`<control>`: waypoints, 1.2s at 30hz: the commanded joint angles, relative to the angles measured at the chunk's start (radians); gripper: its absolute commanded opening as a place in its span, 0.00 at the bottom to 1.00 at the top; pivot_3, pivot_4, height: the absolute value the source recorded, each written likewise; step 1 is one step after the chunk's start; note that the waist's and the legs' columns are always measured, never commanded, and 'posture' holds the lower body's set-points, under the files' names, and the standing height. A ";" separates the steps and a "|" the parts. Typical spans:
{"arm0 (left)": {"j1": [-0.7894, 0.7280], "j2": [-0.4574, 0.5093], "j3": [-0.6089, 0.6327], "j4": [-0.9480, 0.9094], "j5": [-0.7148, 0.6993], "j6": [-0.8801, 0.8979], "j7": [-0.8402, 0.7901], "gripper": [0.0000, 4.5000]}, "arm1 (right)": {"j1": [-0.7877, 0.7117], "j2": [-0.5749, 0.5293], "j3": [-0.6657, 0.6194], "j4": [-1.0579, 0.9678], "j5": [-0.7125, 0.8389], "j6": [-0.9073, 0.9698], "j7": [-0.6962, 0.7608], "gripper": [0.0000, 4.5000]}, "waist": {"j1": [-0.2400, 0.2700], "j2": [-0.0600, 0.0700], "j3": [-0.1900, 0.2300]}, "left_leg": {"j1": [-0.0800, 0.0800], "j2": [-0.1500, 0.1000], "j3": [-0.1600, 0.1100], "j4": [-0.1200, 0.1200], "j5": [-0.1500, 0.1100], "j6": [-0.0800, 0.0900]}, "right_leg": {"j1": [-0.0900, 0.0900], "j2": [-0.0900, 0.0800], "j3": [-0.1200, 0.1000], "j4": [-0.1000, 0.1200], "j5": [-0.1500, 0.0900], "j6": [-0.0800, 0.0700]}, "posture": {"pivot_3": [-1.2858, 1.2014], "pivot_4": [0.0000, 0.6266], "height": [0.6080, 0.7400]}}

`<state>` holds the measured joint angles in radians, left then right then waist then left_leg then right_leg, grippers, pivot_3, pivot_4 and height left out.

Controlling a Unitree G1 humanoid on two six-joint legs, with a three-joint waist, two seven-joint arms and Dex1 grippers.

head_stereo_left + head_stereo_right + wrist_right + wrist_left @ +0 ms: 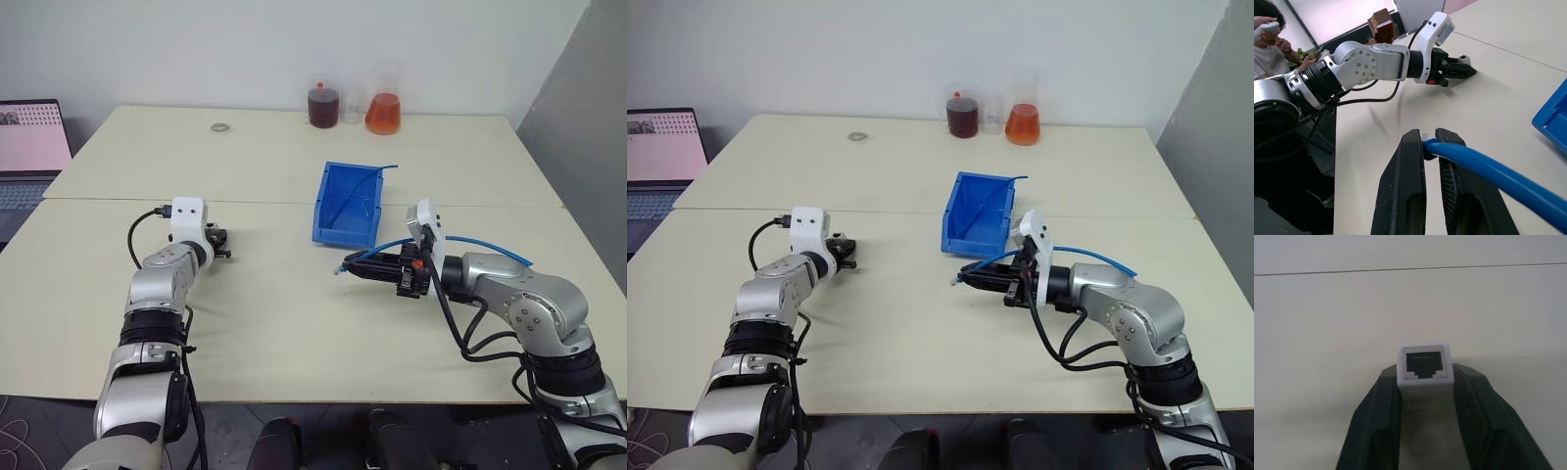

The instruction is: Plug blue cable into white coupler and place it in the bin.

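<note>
Desk (pixel 294 323) carries the bin (pixel 348 206), sitting mid-desk with another blue cable in it. Right claw (pixel 1431 139) is clamped on the cable (pixel 1484 169) just behind its plug, with the plug end aimed toward the left arm; the rest of the cable trails back behind the arm. Left claw (pixel 1425 396) is clamped on the coupler (pixel 1425 363), low at the desk, socket facing out and empty. Both parts gripped, well apart: mating and binning both still to do. No readable labels or writing anywhere.
</note>
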<state>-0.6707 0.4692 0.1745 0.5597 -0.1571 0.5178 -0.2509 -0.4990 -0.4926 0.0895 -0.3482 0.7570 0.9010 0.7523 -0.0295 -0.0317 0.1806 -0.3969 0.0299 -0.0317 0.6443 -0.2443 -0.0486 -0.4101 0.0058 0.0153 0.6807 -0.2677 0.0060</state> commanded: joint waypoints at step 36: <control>0.143 0.304 -0.606 -0.503 0.045 -0.092 -1.072 0.18 | -0.094 -0.012 0.311 0.015 -0.304 -0.109 0.035 0.02 | -0.003 0.001 0.000 | 0.002 0.001 0.003 0.000 0.000 0.000 | 0.000 0.003 0.001 0.000 0.000 0.000 | 0.52 0.24 1.00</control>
<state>-0.5355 0.7716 -0.3991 0.0435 -0.1455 0.4224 -1.3107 -0.5412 -0.5388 0.3699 -0.3602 0.4884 0.8214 0.7840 -0.0328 -0.0309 0.1808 -0.3947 0.0308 -0.0290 0.6444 -0.2443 -0.0482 -0.4103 0.0086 0.0164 0.6813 -0.2679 0.0062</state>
